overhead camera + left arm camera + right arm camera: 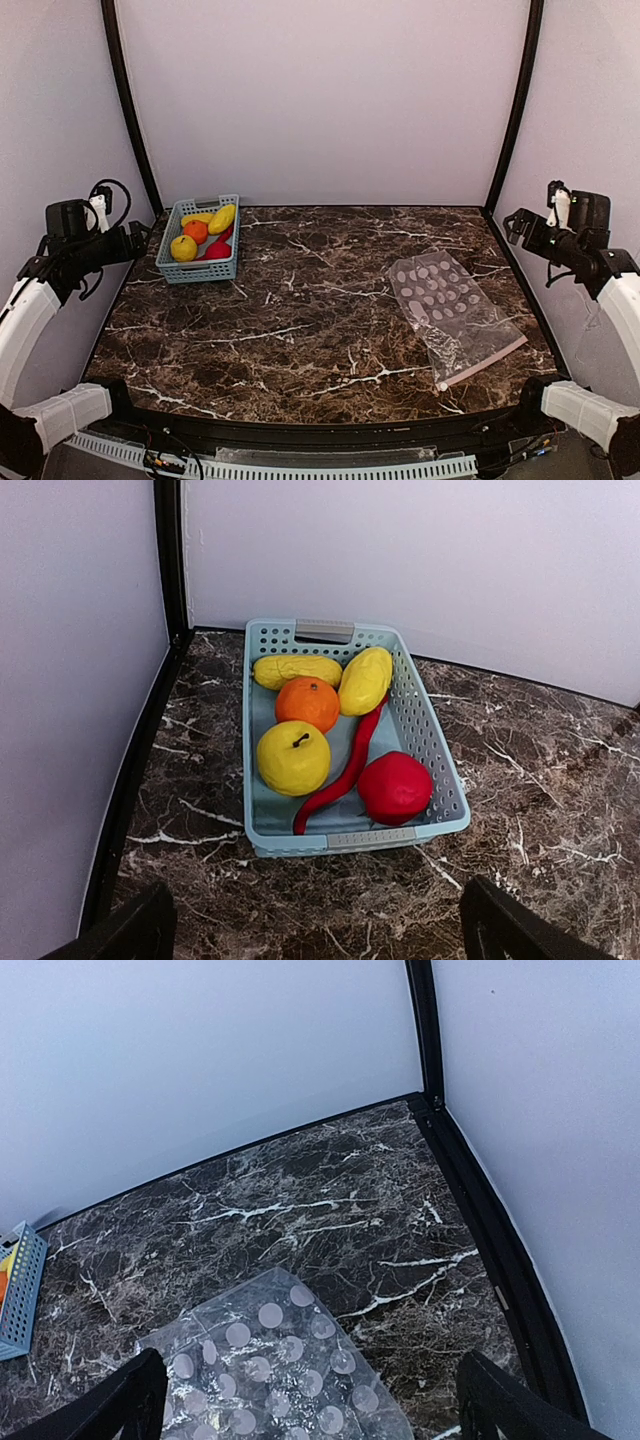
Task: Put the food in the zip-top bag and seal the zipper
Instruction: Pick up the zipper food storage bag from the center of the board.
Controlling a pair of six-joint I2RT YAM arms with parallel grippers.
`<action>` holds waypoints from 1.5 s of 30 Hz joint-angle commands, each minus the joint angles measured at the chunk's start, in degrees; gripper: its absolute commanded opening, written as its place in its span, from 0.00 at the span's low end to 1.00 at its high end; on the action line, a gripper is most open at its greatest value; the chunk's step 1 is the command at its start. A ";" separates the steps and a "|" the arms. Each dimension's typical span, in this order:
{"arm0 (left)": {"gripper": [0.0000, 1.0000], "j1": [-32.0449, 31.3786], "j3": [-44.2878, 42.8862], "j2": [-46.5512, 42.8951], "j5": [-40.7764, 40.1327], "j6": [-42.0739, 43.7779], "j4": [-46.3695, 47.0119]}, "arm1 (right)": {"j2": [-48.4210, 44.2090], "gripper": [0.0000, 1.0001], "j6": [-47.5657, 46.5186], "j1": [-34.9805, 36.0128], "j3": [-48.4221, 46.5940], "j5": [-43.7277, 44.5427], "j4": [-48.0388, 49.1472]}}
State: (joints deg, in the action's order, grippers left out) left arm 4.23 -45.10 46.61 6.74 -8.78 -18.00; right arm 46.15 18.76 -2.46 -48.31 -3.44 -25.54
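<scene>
At left, left gripper (140,240) spread wide and empty, near the basket (198,268) in the back-left corner, with all the food (308,702) inside it: yellow pieces, orange ball, round red piece, long chili. Right of centre, zip-top bag (450,310) flat on the table (320,300), zipper (487,359) along its near edge. Far right, right gripper (515,225) raised off to the side, fingers likewise far apart, gripping nothing.

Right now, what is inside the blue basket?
Six toy foods: a long yellow piece, a yellow oval, an orange ball, a yellow apple, a red chili, a round red piece. Anything beneath them is hidden.
</scene>
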 commanded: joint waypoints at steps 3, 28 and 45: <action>1.00 -0.37 -2.65 1.85 -0.60 -1.32 -3.43 | -0.23 0.98 -0.73 -0.49 0.18 -3.18 -0.68; 1.00 -11.31 -15.18 17.52 13.55 0.62 1.07 | 16.73 0.86 5.86 30.00 -3.41 5.84 -4.24; 1.00 -11.27 -10.38 16.30 8.64 3.75 -0.30 | 44.43 0.86 11.38 49.27 -14.90 28.20 -12.57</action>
State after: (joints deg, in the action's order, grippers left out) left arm -6.92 -55.88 63.88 16.56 -6.37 -17.63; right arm 87.42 27.46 44.69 -60.34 16.14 -33.30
